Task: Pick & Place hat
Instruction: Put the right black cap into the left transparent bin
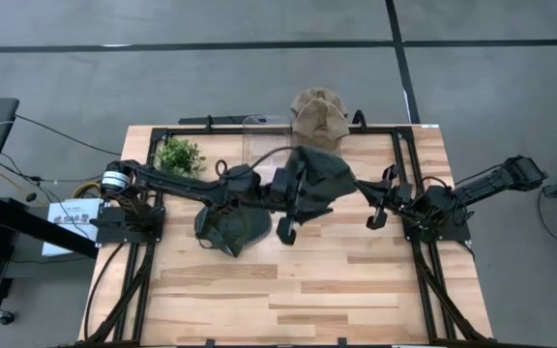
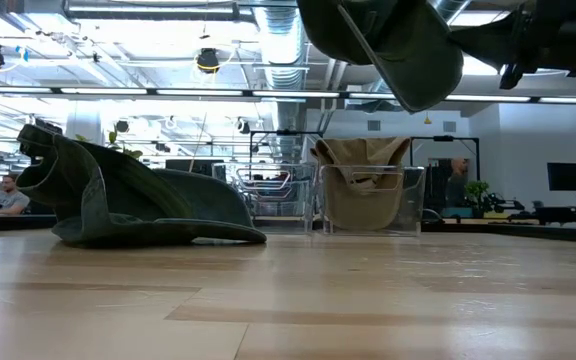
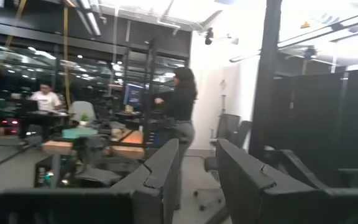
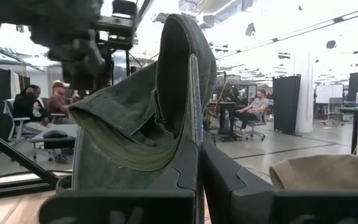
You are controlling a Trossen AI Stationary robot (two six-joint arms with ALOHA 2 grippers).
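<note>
A dark green hat hangs high above the table's middle, held by my right gripper, which is shut on it; it shows along the low view's top. My left gripper is open and holds nothing, next to that hat's left side. A second dark green hat lies crumpled on the table under my left arm. A tan hat sits in a clear box at the far edge. My right gripper pinches the raised green hat between its two fingers at a stitched edge of the cloth. The fingers come level from the table's right side. The hat is lifted clear of the table and stands up in front of the fingers, its folds loose.
A small green plant stands at the far left of the table. The clear box with the tan hat is at the far edge. Black frame rails run along the sides. Bare wood fills the near half. People sit in the room beyond.
</note>
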